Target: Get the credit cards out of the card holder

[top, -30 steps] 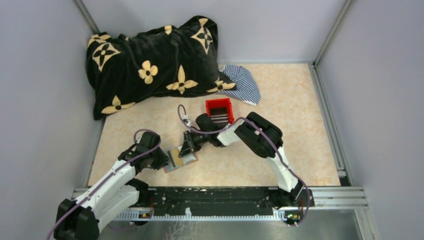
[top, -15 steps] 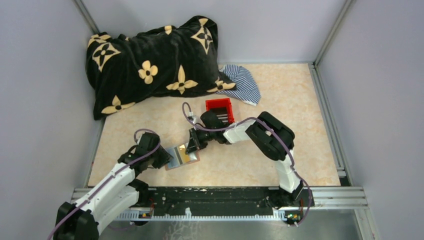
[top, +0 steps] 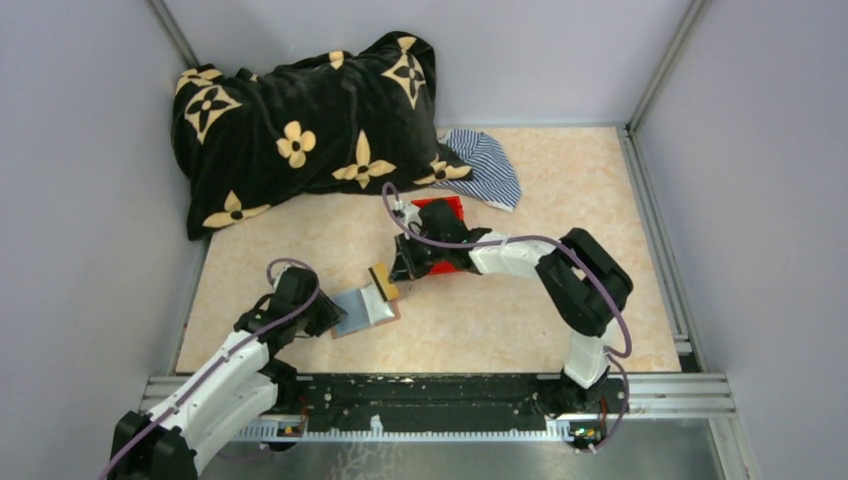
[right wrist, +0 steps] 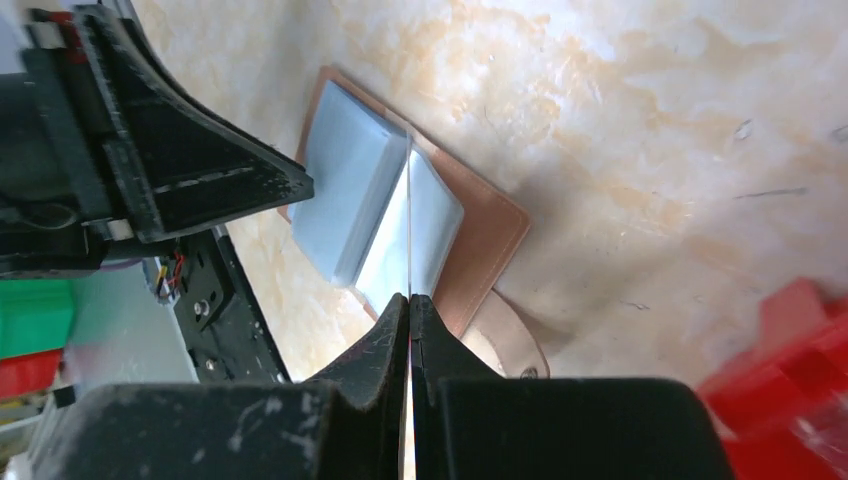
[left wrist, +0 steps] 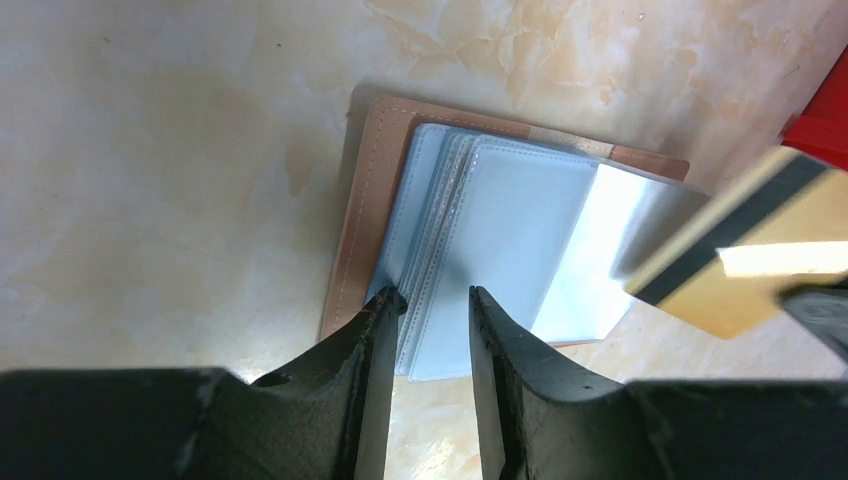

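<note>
The brown card holder lies open on the table, its grey-blue sleeves facing up. My left gripper stands at its left edge, jaws a little open, with the fingertips resting on the sleeve stack and nothing pinched between them. My right gripper is shut on a tan credit card with a black stripe, held clear above the holder's right end. The same credit card shows at the right of the left wrist view. In the right wrist view this card is a thin edge-on line.
A red bin stands just behind the right wrist, partly hidden by it. A black flowered cushion and a striped cloth lie at the back. Walls close in both sides, and a metal rail runs along the near edge.
The right gripper has drawn the tan card out of the holder and carried it up and to the right, towards the bin. The left gripper stayed on the holder and opened slightly.
</note>
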`<state>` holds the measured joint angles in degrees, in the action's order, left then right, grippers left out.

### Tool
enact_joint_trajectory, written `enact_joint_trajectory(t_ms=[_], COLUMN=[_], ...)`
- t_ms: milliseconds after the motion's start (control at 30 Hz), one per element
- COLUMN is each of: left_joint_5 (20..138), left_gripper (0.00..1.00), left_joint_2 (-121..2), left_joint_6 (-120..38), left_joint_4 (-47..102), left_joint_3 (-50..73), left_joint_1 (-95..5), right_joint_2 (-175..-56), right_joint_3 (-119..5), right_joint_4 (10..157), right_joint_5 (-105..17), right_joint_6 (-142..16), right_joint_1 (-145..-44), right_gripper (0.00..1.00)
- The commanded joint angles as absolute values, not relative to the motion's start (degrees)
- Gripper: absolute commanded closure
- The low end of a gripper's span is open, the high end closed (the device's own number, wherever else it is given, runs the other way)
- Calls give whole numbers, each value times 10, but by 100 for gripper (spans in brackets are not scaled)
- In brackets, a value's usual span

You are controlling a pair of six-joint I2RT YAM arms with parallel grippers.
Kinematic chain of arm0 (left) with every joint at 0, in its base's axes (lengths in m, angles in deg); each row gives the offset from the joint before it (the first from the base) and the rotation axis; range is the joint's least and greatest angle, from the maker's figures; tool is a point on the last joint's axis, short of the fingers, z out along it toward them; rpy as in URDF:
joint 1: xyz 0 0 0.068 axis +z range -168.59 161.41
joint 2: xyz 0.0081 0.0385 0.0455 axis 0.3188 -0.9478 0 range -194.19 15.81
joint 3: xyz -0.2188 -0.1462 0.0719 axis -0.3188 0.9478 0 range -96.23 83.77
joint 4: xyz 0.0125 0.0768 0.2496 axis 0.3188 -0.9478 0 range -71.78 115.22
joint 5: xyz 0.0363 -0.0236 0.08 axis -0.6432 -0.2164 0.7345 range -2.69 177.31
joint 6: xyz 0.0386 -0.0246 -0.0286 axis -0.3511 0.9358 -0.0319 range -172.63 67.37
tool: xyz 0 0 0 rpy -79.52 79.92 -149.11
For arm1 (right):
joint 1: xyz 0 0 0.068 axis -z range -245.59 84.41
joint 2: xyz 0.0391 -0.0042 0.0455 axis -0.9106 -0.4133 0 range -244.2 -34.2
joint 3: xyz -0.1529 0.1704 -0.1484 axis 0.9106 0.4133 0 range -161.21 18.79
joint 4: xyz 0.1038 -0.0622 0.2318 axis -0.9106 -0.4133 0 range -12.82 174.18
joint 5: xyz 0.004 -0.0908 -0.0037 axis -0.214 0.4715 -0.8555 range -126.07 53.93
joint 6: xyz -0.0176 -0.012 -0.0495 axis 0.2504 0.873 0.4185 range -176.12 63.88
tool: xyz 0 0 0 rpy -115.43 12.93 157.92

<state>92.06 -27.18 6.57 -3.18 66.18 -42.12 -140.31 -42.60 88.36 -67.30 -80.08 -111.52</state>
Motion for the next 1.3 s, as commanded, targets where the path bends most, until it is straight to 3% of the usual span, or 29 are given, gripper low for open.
enact_joint_trajectory(t_ms=[0,200,700,1267], left_joint_5=[935,935,931,923], left_gripper=[61,61,61,60], left_joint_2=[-264,-253,-253,-267], left_joint_6=[56,49,15,0], left_joint_4=[-29,-19,28,65], left_joint_3=[677,678,683,694], left_joint_1=[-424,-424,-423,-422], right_joint_2=[-1337,-1310,-1261,-1379], right_joint_3=[-443,-478,-665,-775], right_joint_4=[849,774,543,470], right_joint_5=[-654,-643,-473,-380], right_joint_6=[-743,-682,-512,-452], right_joint_1=[-1111,-1112,-1054,-994], right_gripper=[100,100,100,100])
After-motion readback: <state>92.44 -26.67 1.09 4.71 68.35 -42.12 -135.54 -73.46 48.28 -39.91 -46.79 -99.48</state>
